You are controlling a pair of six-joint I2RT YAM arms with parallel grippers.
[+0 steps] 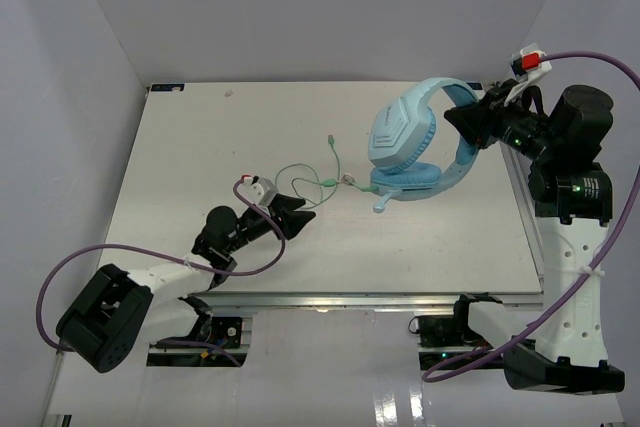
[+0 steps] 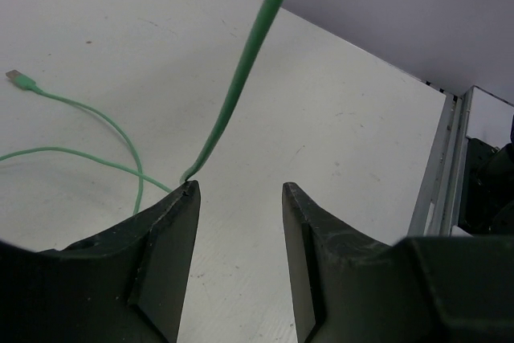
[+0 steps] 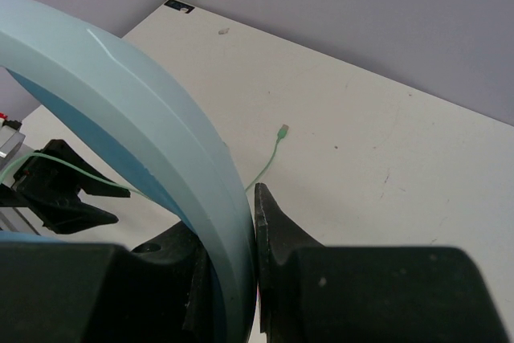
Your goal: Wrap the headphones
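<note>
Two grippers | right gripper [image 1: 463, 125] clamped on headphones [image 1: 402, 137] headband near table [image 1: 200, 147] right edge | left gripper [image 1: 303, 219] fingers apart, mid-table

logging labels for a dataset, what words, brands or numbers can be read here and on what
No text is readable in any view.
Dark patch at the far corner of the table: too small and blurred to read.
Headphones: no brand or marking shows.
Red and white tag, top right of the overhead view: no legible print.
</note>
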